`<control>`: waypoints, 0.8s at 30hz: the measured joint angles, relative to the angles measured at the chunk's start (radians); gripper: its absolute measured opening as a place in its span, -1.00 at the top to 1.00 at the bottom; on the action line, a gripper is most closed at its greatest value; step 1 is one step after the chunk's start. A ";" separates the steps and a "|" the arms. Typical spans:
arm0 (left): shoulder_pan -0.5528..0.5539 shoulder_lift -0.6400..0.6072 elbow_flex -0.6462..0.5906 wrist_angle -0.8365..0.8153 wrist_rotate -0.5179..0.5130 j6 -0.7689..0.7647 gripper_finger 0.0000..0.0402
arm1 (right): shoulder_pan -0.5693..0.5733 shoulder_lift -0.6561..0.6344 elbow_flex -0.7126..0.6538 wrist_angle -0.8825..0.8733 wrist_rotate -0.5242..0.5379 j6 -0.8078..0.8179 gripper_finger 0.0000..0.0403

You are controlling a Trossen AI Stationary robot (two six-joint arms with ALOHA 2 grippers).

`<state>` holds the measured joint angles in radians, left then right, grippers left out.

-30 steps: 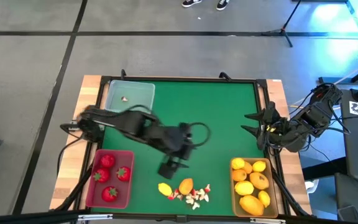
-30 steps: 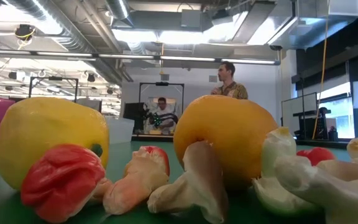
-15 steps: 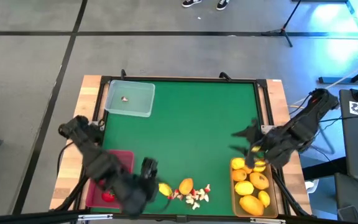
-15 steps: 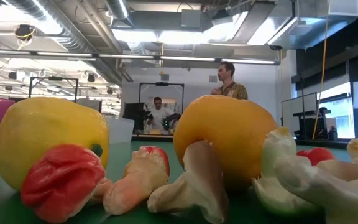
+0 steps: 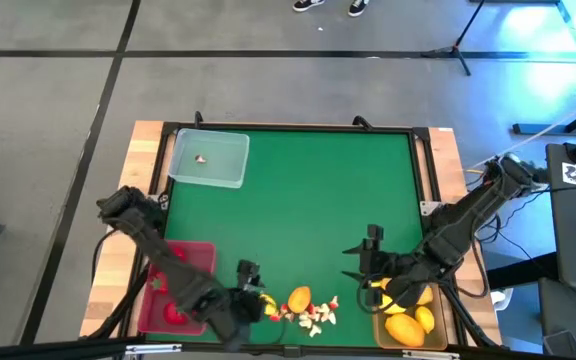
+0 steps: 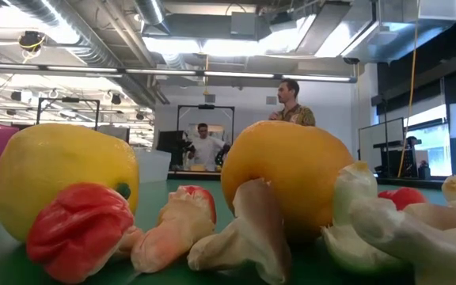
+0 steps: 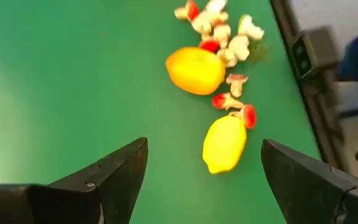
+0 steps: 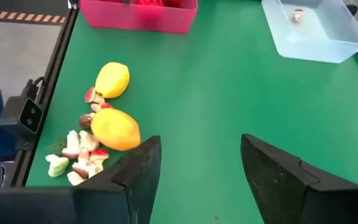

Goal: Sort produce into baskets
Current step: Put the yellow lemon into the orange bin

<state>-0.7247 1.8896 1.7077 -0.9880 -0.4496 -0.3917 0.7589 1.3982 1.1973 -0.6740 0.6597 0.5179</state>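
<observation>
A yellow lemon point(image 5: 265, 303), an orange lemon point(image 5: 299, 298) and several tiny white-and-red bits point(image 5: 316, 314) lie on the green mat at the near edge. They fill the low view, with the yellow lemon point(image 6: 66, 182) at its left. My left gripper point(image 5: 251, 280) is open just left of the yellow lemon point(image 7: 224, 144), touching nothing. My right gripper point(image 5: 363, 262) is open and empty, right of the pile. The pinkish-red tray point(image 5: 200, 250) holds tomatoes. The tan tray point(image 5: 408, 325) holds lemons. The clear tray point(image 5: 208, 158) holds one tiny bit.
My left arm lies over the pinkish-red tray and my right arm over the tan tray. The clear tray stands at the far left corner. Bare green mat point(image 5: 308, 190) lies between the far edge and the pile. People stand in the room beyond the table point(image 6: 291, 103).
My left arm has swung from the table's middle toward the near left, over the pinkish-red tray, bringing its gripper down beside the yellow lemon. My right gripper has come from the right edge toward the near middle, past the tan tray. The produce has not moved.
</observation>
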 joint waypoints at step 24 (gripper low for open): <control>0.186 0.000 -0.471 0.590 0.471 0.235 -0.53 | 0.000 0.000 0.000 0.029 -0.077 0.008 -0.10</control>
<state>-0.5390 1.8893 1.2371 -0.3976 0.0217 -0.1572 0.7589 1.3986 1.1973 -0.6449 0.5824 0.5262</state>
